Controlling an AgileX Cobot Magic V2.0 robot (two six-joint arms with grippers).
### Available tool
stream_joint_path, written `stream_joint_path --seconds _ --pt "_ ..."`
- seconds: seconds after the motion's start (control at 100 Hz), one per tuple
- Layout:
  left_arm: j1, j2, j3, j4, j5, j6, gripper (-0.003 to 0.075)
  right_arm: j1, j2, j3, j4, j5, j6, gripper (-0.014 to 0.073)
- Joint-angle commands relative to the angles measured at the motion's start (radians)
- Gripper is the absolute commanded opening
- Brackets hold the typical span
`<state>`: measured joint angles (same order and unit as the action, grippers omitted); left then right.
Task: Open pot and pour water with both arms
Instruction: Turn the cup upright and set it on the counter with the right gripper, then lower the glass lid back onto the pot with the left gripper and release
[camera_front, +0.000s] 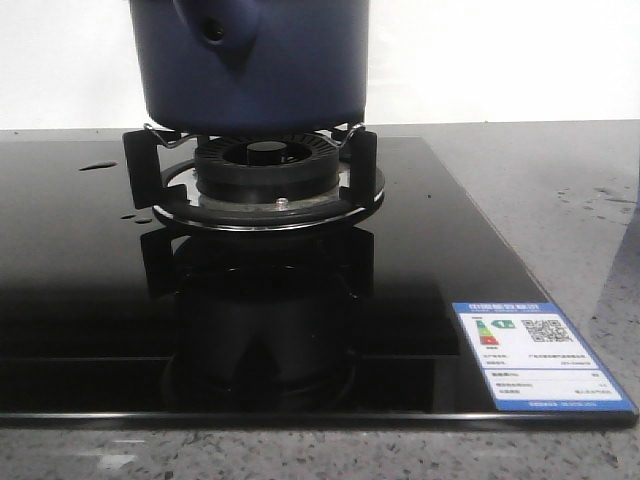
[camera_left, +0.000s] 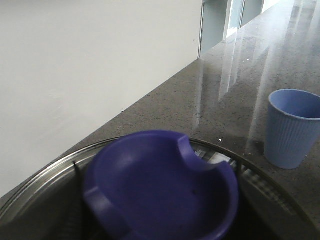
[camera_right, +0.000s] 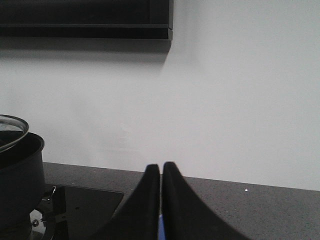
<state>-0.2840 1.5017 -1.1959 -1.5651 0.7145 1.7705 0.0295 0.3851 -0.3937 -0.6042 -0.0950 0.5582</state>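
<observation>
pot (camera_front: 255, 65) first: in the front view one dark navy pot sits on the prongs of one gas burner (camera_front: 265, 170) set in a black glass hob (camera_front: 90, 300). its handle stub with a round hole faces the camera. one energy label (camera_front: 535, 355) is stuck at the hob's near right corner, and a few drops lie on the glass at the left. neither arm shows here.

left wrist view: one glass lid (camera_left: 40, 185) with a metal rim and one big navy knob (camera_left: 160, 185) fills the bottom of the frame, very close. the left gripper's fingers show on both sides of the knob, but i cannot tell whether they grip it. one pale blue ribbed cup (camera_left: 292, 127) stands well apart on the stone counter (camera_left: 215, 85).

right wrist view: the right gripper (camera_right: 160, 200) has its two black fingers pressed together, a sliver of blue between them at the frame edge; what that is i cannot tell. the pot and raised lid edge sit at the side.

risks, as i judge them: a loose hold could drop the lid onto the rim, and a one-sided pull on the handle could slide the pot off its prongs and spill water.
</observation>
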Motion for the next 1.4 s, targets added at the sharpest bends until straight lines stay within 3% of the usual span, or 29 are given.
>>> stream_joint_path --seconds 0.0,0.45,1.39 --pt "-0.006 -0.041 -0.035 -0.1 0.012 0.028 0.0264 0.002 0.004 -0.024 0.005 -0.048 0.003 -0.0067" --pt "-0.006 0.006 -0.035 -0.163 0.066 0.055 0.0264 0.002 0.004 -0.024 0.005 -0.048 0.003 -0.0067" --pt "-0.006 0.039 -0.035 -0.218 0.038 0.115 0.0264 0.002 0.004 -0.024 0.005 -0.048 0.003 -0.0067"
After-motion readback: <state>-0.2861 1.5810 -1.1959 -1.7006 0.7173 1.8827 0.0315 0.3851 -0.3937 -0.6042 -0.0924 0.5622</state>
